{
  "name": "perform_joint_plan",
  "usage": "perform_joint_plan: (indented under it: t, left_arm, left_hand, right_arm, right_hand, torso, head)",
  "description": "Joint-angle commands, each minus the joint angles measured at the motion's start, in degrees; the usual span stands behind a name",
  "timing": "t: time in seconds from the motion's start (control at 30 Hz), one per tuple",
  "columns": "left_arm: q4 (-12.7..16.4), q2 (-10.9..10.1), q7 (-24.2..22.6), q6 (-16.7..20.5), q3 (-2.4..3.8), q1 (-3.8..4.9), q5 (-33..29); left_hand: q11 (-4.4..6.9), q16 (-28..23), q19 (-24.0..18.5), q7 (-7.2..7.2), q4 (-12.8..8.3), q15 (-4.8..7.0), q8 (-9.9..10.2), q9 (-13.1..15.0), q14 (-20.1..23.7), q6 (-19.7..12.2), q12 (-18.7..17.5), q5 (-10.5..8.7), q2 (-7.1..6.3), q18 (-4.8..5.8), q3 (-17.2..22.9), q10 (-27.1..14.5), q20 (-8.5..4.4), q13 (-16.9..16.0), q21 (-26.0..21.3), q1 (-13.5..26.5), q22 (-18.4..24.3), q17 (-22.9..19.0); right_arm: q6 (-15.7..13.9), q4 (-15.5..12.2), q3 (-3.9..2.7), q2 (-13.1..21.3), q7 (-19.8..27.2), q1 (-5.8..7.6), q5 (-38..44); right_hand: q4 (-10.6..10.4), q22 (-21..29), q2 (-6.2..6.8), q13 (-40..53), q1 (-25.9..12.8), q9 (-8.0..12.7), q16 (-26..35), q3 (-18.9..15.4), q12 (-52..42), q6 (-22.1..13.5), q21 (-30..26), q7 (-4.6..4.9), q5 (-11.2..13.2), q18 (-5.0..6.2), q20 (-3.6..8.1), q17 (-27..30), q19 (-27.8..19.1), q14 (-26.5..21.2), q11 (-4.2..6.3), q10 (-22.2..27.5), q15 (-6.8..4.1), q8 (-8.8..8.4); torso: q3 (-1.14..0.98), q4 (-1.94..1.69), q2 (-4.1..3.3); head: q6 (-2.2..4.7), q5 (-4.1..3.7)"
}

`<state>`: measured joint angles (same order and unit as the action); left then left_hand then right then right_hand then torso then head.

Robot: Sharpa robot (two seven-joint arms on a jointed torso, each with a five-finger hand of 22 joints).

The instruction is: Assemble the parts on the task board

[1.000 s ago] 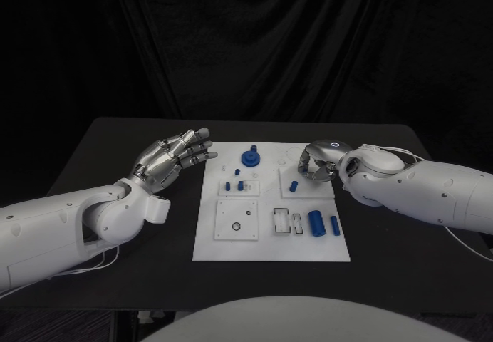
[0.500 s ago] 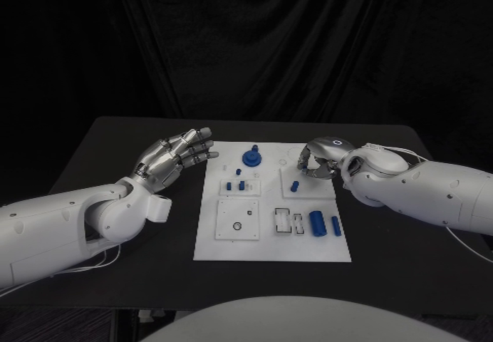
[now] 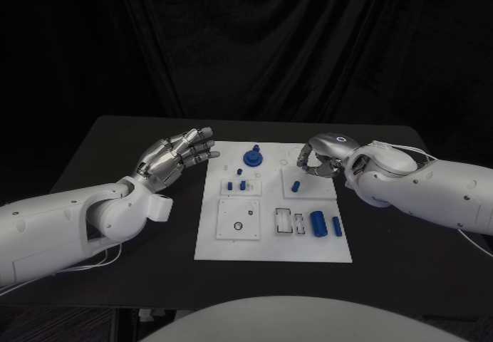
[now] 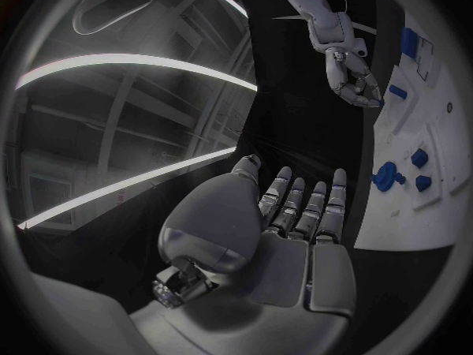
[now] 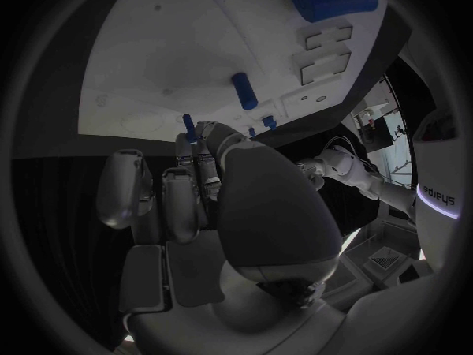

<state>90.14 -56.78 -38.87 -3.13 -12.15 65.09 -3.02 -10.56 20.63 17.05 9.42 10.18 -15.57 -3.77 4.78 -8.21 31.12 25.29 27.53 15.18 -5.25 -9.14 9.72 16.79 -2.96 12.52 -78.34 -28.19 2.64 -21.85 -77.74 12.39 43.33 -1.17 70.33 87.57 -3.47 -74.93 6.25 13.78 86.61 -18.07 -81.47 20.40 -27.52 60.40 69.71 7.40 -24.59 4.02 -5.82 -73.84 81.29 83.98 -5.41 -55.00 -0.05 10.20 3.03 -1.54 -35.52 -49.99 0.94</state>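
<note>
I've got the black table in front of me, dark top with rounded far corners, running out wide on both sides. Lying flat on its middle is the white task board, long side running away from me, near edge well short of the table's front. Bare black surface shows to the board's left and right.

Black table against dark curtain

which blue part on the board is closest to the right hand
The small blue peg lying just in front of the right hand, on the task board. The larger blue cylinders lie nearer the robot; the knob sits further left.
</note>
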Motion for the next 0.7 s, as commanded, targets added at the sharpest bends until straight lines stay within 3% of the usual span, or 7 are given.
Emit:
perform_joint_plan:
  t: [0.03, 0.33, 0.57, 0.7]
  left_arm:
    - [0.0, 0.0, -8.0, -0.8, 0.04, -0.12, 0.0]
    - [-0.4, 0.3, -7.5, -0.9, 0.04, -0.12, 0.0]
    - [-0.4, 0.4, -7.2, -0.9, 0.04, -0.12, 0.0]
    - [-0.4, 0.4, -7.1, -0.8, 0.04, -0.12, 0.0]
  left_hand:
    - [-0.52, 0.3, 0.4, 1.14, -0.3, -0.37, -0.4, 0.1, -0.1, 0.4, 0.1, 0.2, 0.08, 0.58, 0.1, -0.1, -0.11, -0.1, 0.3, -0.7, 0.1, 0.1]
    - [-0.62, 0.3, 0.4, 1.23, -0.3, -0.41, -0.4, 0.1, -0.1, 0.5, 0.1, 0.22, 0.15, 0.6, 0.2, -0.1, -0.11, -0.1, 0.3, -0.7, 0.1, 0.1]
    - [-0.68, 0.4, 0.4, 1.28, -0.3, -0.42, -0.4, 0.1, -0.2, 0.5, 0.2, 0.23, 0.21, 0.62, 0.2, -0.1, -0.11, -0.1, 0.3, -0.6, 0.1, 0.1]
    - [-0.83, 0.5, 0.5, 1.36, -0.3, -0.44, -0.4, 0.1, -0.2, 0.6, 0.5, 0.26, 0.32, 0.65, 0.3, 0.1, -0.12, -0.1, 0.3, -0.6, 0.1, 0.1]
  right_arm:
    - [-1.9, -2.6, -0.07, 0.9, -0.8, 0.6, 0.1]
    - [-1.9, -11.1, -0.06, 2.6, -0.8, 1.45, 0.1]
    - [-1.6, -14.3, -0.03, 1.7, -0.7, 1.51, 0.1]
    - [-1.5, -14.9, 0.01, 0.8, -0.5, 1.37, 0.1]
  right_hand:
    - [0.3, -9.2, -0.01, 0.1, -0.3, -0.1, -0.3, 0.0, 0.1, 0.3, 0.4, -0.13, -0.2, 0.43, 0.27, -0.1, 0.1, 1.0, 1.67, -2.2, -0.49, 0.34]
    - [0.3, -9.3, 0.01, 0.1, -0.2, -0.1, -0.3, 0.0, 0.2, 0.3, 0.5, -0.14, -0.3, 0.42, 0.29, -0.1, 0.1, 1.1, 1.69, -2.3, -0.52, 0.34]
    - [0.4, -9.2, 0.07, 0.0, -0.3, -0.2, -0.3, 0.0, 0.2, 0.1, 0.4, -0.15, -0.4, 0.43, 0.37, -0.1, 0.2, 1.1, 1.78, -2.7, -0.6, 0.27]
    - [0.4, -9.2, 0.1, 0.0, -0.3, -0.2, -0.3, 0.0, 0.3, 0.0, 0.5, -0.15, -0.4, 0.42, 0.4, -0.2, 0.2, 1.2, 1.79, -2.8, -0.63, 0.19]
  torso:
    - [0.03, -0.05, -0.02]
    - [0.01, 0.01, 0.0]
    - [0.04, 0.21, -0.07]
    - [0.03, -0.01, -0.12]
  head:
    - [-0.01, 0.04]
    - [-0.01, 0.55]
    - [-0.01, 1.58]
    - [-0.01, 1.68]
